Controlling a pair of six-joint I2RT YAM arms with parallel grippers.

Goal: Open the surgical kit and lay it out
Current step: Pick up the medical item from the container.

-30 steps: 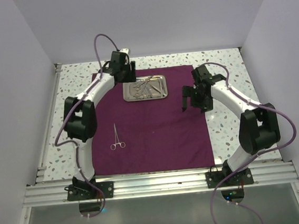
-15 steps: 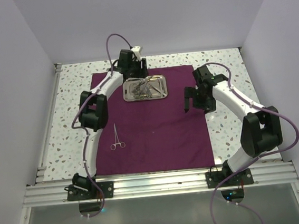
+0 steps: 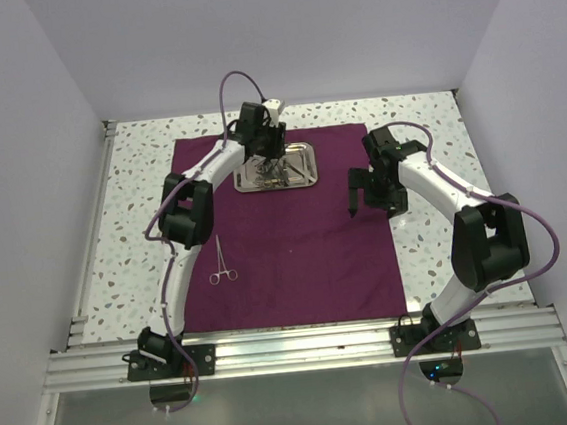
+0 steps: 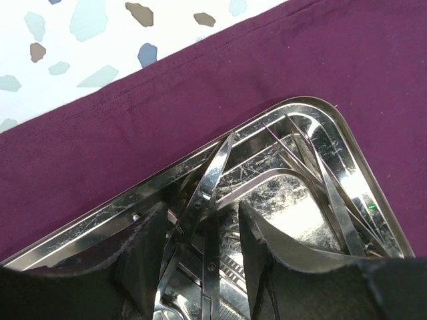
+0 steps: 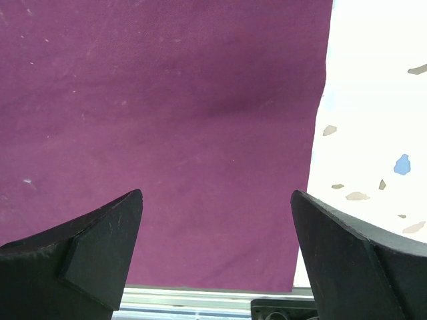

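left gripper [image 4: 201, 217]: jaws were part-open, one finger [image 4: 143, 253] each side of a thin silver instrument [image 4: 212, 180], with a gap on both sides and no clamp seen. It sat down inside the tray [image 4: 320, 110]. One tray, at the far middle of the cloth [image 3: 297, 251]. The tray contents overlapped: probably three or four pieces, including long thin tweezers [image 4: 330, 193] along its right side.

right gripper [image 5: 217, 247]: jaws were wide apart, nothing between them. It hung above the cloth's right edge, with the speckled table [image 5: 373, 100] just beside.

There was one maroon cloth, spread flat. One pair of forceps [image 3: 222, 262] lay alone on its left part, well apart from the tray. Two arms, one at each side.
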